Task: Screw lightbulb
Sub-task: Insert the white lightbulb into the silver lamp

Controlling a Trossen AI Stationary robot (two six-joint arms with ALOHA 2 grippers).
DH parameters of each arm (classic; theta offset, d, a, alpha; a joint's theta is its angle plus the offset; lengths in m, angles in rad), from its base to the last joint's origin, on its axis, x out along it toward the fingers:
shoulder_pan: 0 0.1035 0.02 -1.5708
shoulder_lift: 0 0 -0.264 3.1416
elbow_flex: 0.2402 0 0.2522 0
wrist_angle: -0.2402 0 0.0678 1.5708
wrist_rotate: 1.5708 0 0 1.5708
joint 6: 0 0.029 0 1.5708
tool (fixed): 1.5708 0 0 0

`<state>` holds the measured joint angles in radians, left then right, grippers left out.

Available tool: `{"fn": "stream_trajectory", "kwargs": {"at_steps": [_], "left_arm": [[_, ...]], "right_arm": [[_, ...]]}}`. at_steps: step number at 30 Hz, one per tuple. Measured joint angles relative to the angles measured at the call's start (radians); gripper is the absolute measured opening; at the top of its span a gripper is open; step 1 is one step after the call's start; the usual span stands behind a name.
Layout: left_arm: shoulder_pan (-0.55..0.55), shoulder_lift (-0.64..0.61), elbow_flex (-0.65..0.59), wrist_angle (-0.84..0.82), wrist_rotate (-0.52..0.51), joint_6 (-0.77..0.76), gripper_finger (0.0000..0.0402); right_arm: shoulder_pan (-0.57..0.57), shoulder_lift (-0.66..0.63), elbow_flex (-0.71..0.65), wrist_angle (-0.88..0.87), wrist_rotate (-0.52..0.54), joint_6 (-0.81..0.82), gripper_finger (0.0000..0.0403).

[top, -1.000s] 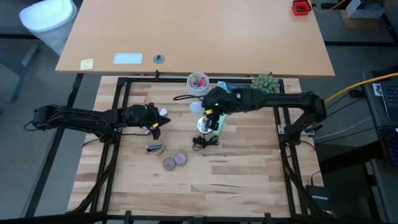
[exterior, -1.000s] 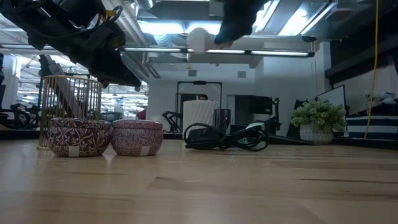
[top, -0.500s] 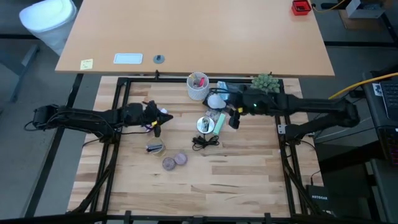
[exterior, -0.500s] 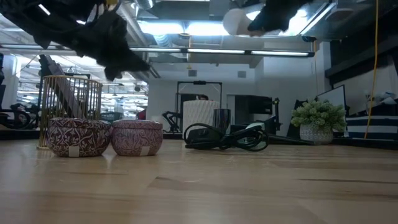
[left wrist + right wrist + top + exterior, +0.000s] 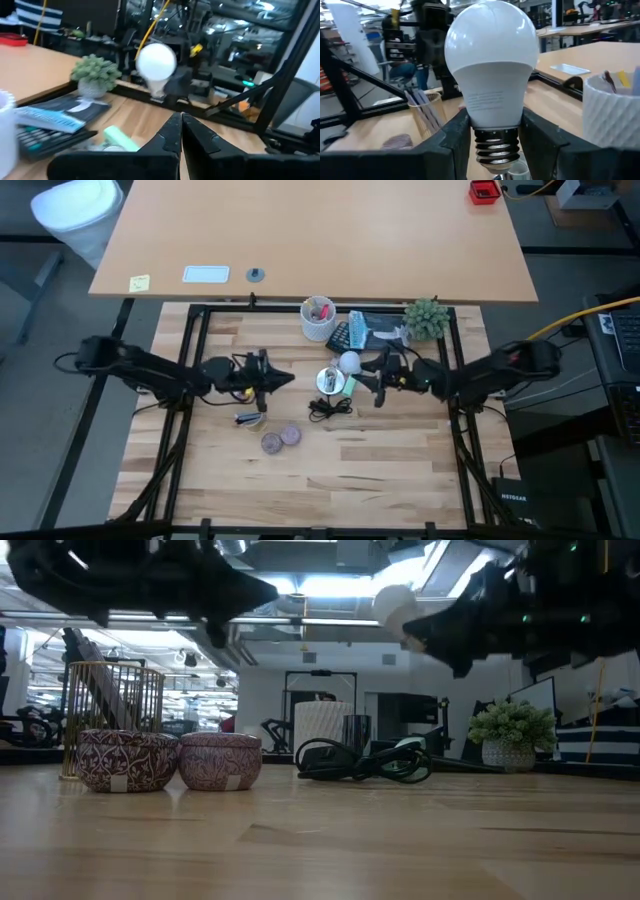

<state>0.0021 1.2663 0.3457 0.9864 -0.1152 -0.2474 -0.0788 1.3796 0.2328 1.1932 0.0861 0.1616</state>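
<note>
bench point(image 5: 330, 470) first: compared with a second ago the whole layout up top has shifted. right arm was stretched over the middle, now it's pulled back toward its own side and sits low and level, and the left arm has swung round so its pincer point(image 5: 284, 378) points across at it.

right pincer point(image 5: 362, 372) is clamped on the lightbulb point(image 5: 348, 362), fingers on the neck just above the silver thread, globe sticking out forward. it's in the air, not resting on anything. the bulb has gone from above the socket thing point(image 5: 329, 380) to just beside it, so my guess is it got lifted off or is being re-lined up, not screwed in yet.

left pincer is clenched on nothing, fingertips point(image 5: 181, 131) pressed together, aimed at the bulb but still apart from it.

room to move: front half of the bench is bare wood. back edge is crowded, pen cup point(image 5: 318, 318), calculator point(image 5: 352, 332), little plant point(image 5: 427, 317), all near the bulb. black cable point(image 5: 330, 409) is coiled just in front of the socket, purple tins point(image 5: 281, 439) further out toward the left.
</note>
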Motion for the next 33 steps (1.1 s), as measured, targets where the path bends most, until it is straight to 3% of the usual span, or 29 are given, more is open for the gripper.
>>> {"fn": "stream_trajectory", "kwargs": {"at_steps": [5, 12, 27, 33], "left_arm": [[-0.01, 0.241, 0.077, 0.179, 0.0, 0.001, 0.0004], [0.015, 0.438, 0.219, 0.173, -0.004, 0.047, 0.0004], [0.034, 0.456, 0.239, 0.181, -0.004, 0.049, 0.0004], [0.034, 0.456, 0.239, 0.182, -0.004, 0.046, 0.0004]], "right_arm": [[0.0, 0.239, 0.08, 0.14, 0.0, -0.034, 0.0148], [-0.003, 0.513, 0.201, 0.383, -0.011, -0.068, 0.0148], [-0.052, 0.526, 0.198, 0.374, -0.005, -0.091, 0.0148], [-0.099, 0.447, 0.198, 0.378, -0.122, -0.085, 0.0148]]}}
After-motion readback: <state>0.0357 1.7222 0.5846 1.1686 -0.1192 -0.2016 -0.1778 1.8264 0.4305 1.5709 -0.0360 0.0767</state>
